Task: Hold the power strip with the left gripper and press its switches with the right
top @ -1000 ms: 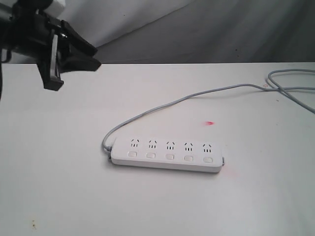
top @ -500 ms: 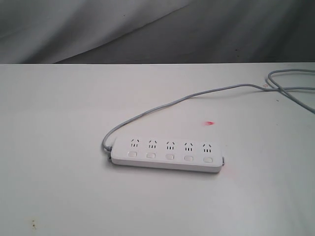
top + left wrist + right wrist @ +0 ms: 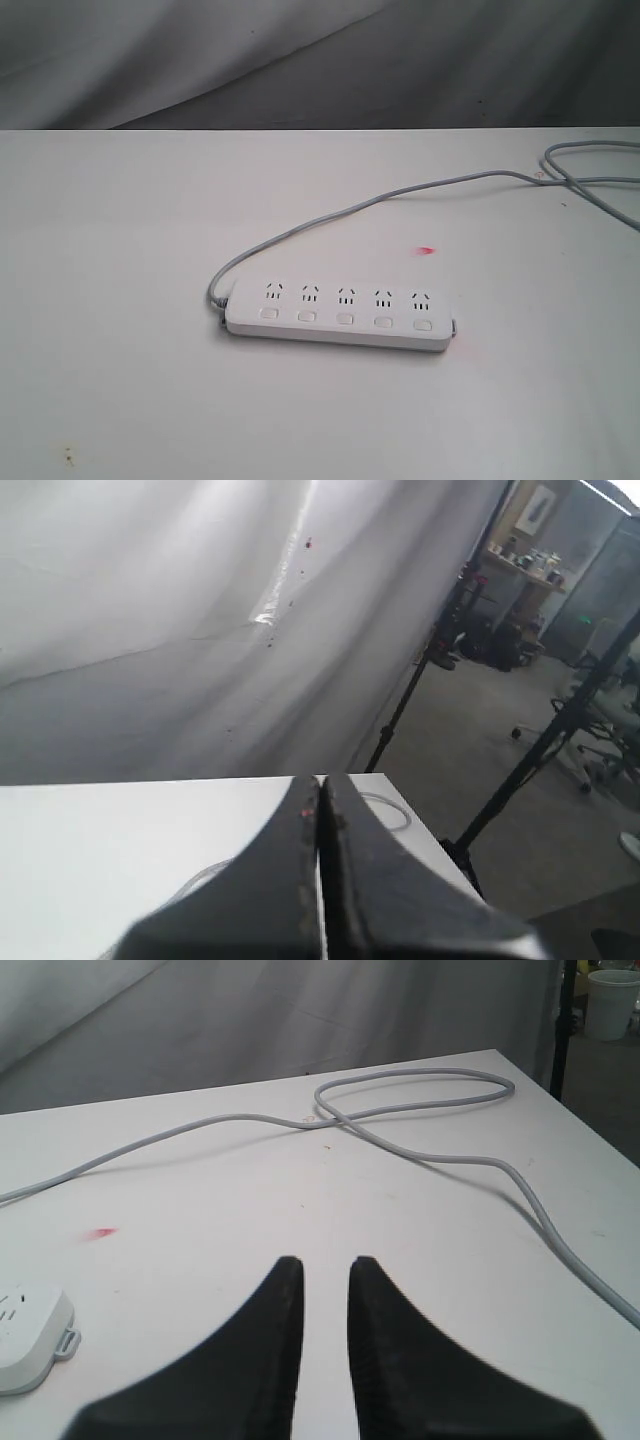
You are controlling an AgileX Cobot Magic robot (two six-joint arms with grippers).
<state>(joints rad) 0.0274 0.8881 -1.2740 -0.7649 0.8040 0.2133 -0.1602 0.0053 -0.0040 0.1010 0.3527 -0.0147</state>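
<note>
The white power strip (image 3: 338,313) lies flat on the white table (image 3: 120,300), and nothing touches it. Its row of switches (image 3: 345,319) runs below the outlets. A grey cord (image 3: 400,192) leaves its left end and curves off to the back right. Neither gripper shows in the exterior view. In the left wrist view my left gripper (image 3: 320,778) is shut on nothing, high up and facing the backdrop past the table's edge. My right gripper (image 3: 322,1263) hangs over bare table with a narrow gap and nothing between its fingers. The strip's end (image 3: 25,1338) lies off to one side of it.
A small red mark (image 3: 427,250) sits on the table behind the strip. The cord loops (image 3: 420,1110) near the table's back right corner. A grey cloth backdrop (image 3: 300,60) hangs behind. Stands (image 3: 520,770) rise from the floor beyond the table's edge.
A few seconds ago my left gripper stood at the top left of the exterior view, jaws apart. It has since left that view and is shut. The strip has not moved.
</note>
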